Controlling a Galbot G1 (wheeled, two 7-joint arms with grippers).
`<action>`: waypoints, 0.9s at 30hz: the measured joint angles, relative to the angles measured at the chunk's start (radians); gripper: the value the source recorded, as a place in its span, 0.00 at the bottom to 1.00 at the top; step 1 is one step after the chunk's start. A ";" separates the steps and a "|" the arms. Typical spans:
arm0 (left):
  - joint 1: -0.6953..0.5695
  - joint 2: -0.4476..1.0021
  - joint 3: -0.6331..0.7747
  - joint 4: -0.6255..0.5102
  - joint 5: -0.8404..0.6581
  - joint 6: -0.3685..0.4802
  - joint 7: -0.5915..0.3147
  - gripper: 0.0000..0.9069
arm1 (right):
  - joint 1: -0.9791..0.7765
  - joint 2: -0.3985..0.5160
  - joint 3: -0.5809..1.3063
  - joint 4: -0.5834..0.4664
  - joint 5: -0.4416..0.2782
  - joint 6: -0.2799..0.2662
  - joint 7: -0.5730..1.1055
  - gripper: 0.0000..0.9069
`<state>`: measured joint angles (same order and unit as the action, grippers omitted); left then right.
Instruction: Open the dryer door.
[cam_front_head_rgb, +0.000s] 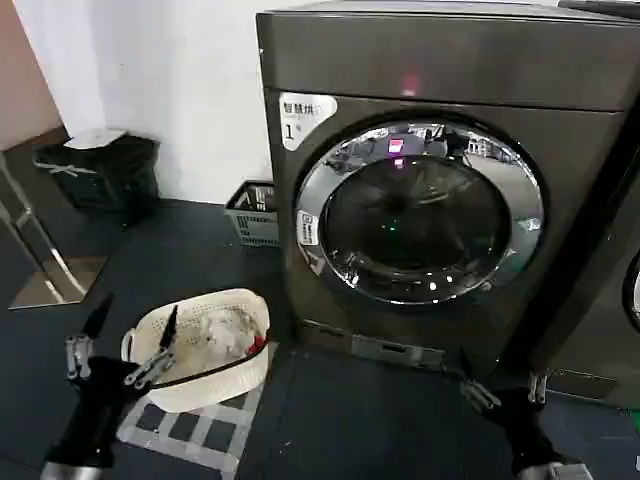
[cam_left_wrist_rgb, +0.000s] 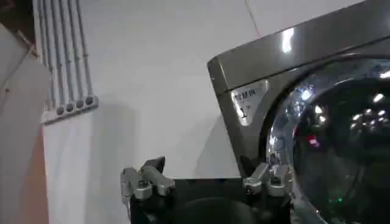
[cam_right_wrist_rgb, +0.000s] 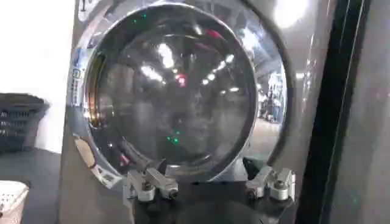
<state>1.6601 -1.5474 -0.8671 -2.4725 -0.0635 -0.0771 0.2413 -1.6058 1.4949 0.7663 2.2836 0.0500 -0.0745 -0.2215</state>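
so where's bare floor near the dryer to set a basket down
The dark floor in front of the big grey-brown dryer, between the cream woven laundry basket and the right gripper, is bare. So is the floor between the black bin and the small grey basket. It is crowded around the cream basket, where the open left gripper hangs.

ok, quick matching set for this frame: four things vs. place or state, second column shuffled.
Things:
1. door
2. left gripper
3. right gripper
4. cream basket

Place or state:
A. open, low at the dryer's right foot
B. shut on the dryer front
C. on the floor, left of the dryer
D. open, low, over the cream basket's left side

Pairs: 1-B, 2-D, 3-A, 4-C
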 joint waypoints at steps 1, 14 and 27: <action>0.000 0.000 0.000 0.000 -0.002 0.000 0.000 1.00 | 0.006 -0.006 0.003 0.000 0.009 -0.002 -0.010 1.00; -0.001 0.020 0.009 0.008 0.013 0.020 -0.010 1.00 | 0.193 -0.218 -0.042 -0.054 0.240 -0.070 -0.101 1.00; 0.011 0.035 0.006 -0.006 0.005 0.027 -0.008 1.00 | 0.473 -0.456 -0.355 -0.241 0.320 -0.038 -0.119 1.00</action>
<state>1.6706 -1.5129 -0.8614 -2.4780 -0.0586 -0.0503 0.2332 -1.1327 1.0386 0.4117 2.0428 0.3695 -0.1127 -0.3405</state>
